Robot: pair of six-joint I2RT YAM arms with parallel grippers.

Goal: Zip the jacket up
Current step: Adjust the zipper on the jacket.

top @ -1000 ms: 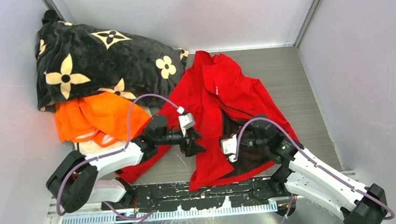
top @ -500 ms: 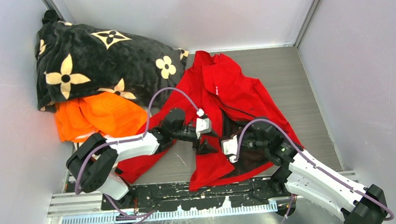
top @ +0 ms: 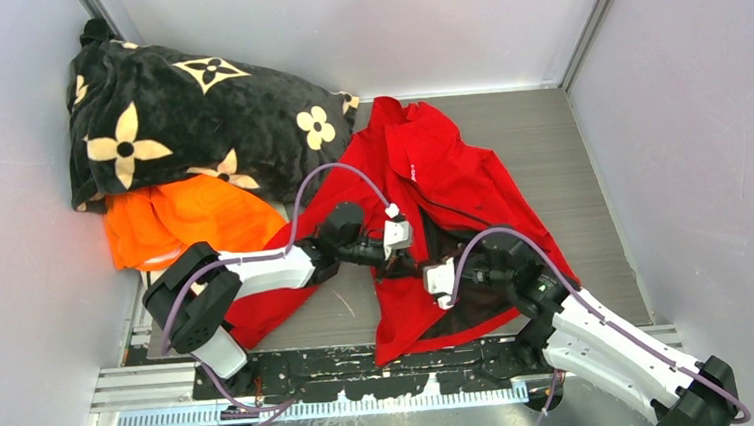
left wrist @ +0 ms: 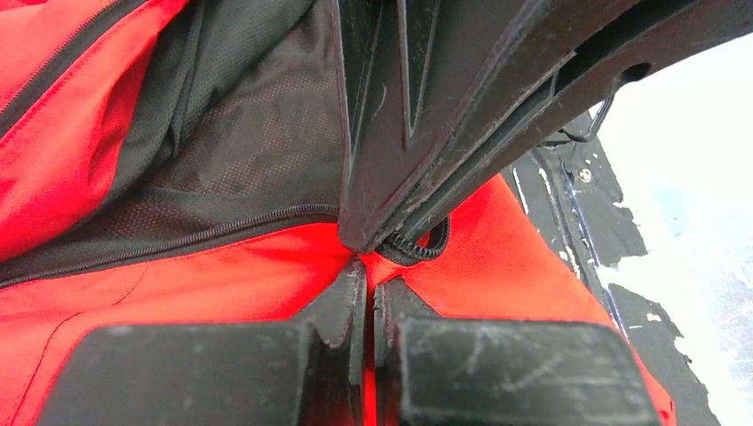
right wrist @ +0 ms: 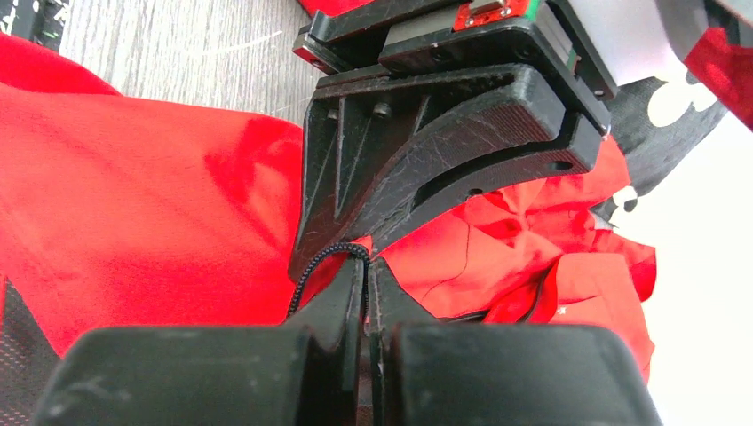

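The left fingers pinch shut on the jacket's red front edge; the right fingers, tip to tip with them, clamp its zip edge; the jacket lies crumpled on the worktop beneath and beyond both

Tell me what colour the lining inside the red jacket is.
Dark brownish-black mesh. The lining of the jacket shows best in the left wrist view.
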